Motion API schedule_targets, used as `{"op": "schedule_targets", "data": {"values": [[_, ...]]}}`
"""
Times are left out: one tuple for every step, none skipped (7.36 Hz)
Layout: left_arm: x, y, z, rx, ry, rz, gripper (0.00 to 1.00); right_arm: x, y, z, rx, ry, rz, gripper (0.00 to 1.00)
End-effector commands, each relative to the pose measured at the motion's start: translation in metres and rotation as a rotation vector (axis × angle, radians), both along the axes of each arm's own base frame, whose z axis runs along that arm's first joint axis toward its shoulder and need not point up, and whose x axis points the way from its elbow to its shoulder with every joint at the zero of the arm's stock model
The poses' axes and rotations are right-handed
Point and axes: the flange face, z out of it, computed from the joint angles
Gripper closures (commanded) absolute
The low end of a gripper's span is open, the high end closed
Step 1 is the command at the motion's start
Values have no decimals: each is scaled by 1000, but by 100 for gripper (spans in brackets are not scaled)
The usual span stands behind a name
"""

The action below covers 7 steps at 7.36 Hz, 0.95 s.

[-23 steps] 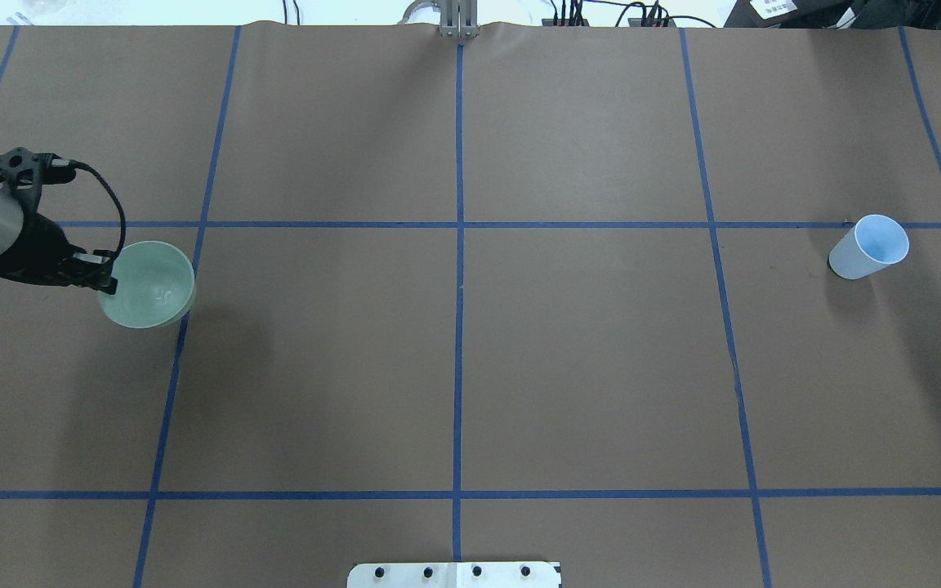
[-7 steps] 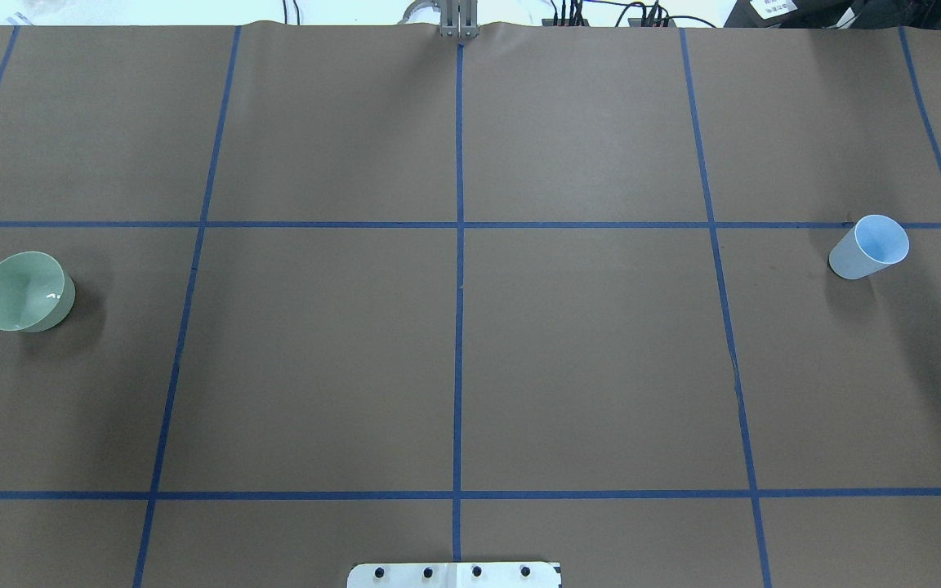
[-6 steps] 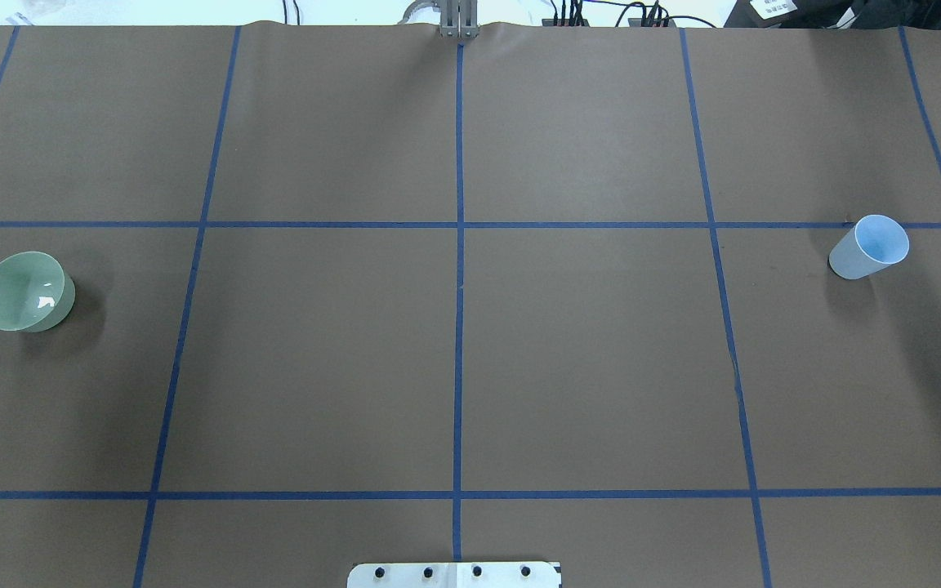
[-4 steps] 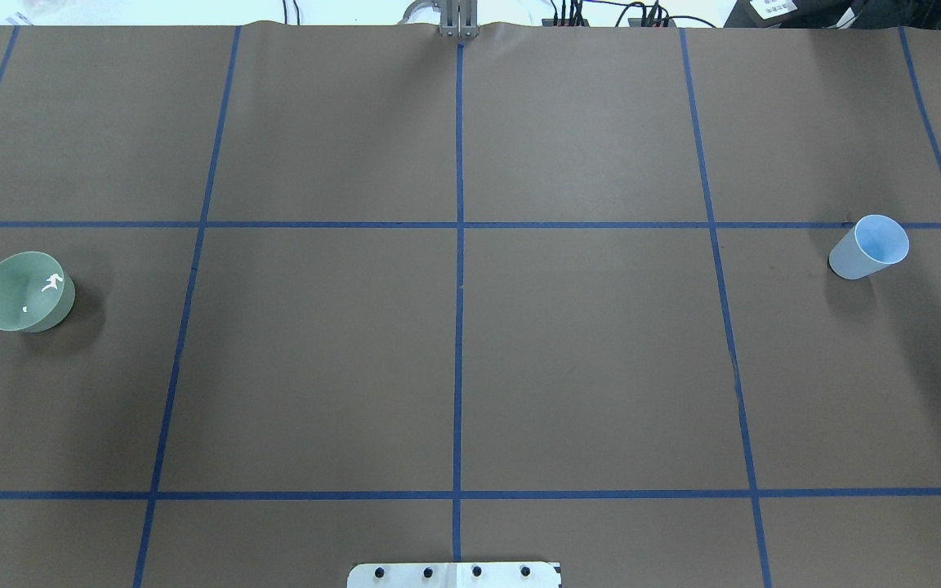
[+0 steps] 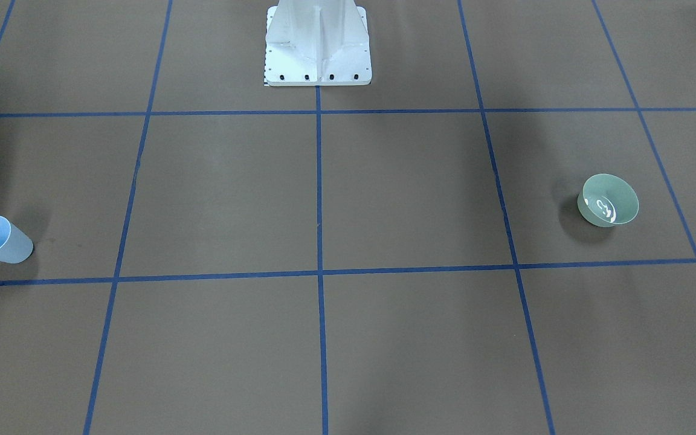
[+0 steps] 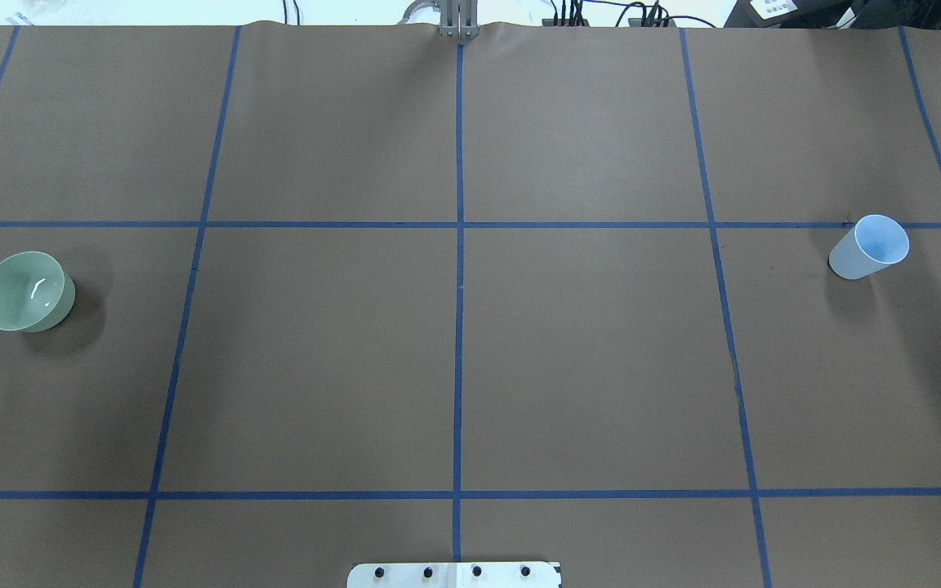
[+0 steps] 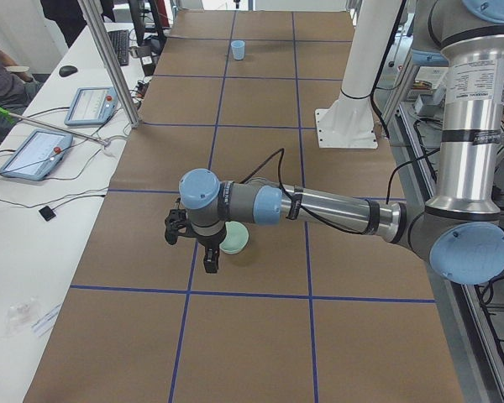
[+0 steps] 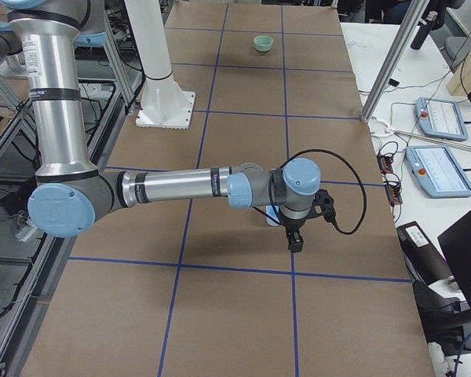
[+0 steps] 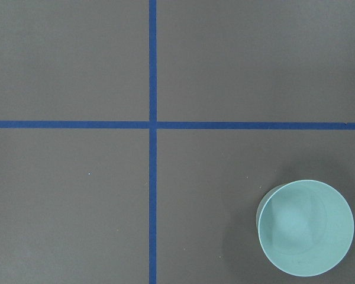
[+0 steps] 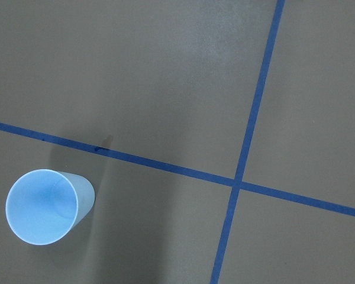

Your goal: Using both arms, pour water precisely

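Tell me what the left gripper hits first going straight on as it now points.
Probably the brown paper-covered table, just beside the pale green bowl: the left gripper points down, and the bowl sits off-centre in its wrist view. Depth is uncertain.

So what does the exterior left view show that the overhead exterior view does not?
Only exterior left: the left arm, its gripper near the bowl, and tablets on the desk. Only overhead: the bowl unhidden, with a bright glint inside. Both: bowl, cup, blue tape grid, white base plate.
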Motion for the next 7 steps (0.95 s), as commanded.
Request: {"op": "schedule_targets", "data": {"values": [[0,-1,-11,15,6,-5,0,0,0,-1,3,-10,2,0],[0,-3,-15,21,7,-5,0,2,0,-6,19,-12,3,0],[0,-3,-17,28,7,-5,0,7,10,-1,10,-39,10,0],[-1,5,-30,54,5,-7,0,5,18,-1,7,-72,6,0],[-2,11,-27,53,-4,-4,0,6,26,1,15,-70,3,0],[-2,12,-30,63,-3,-3,0,6,30,-2,25,-62,7,0],[-1,12,-31,62,-2,-5,0,8,31,-12,45,-44,12,0]]}}
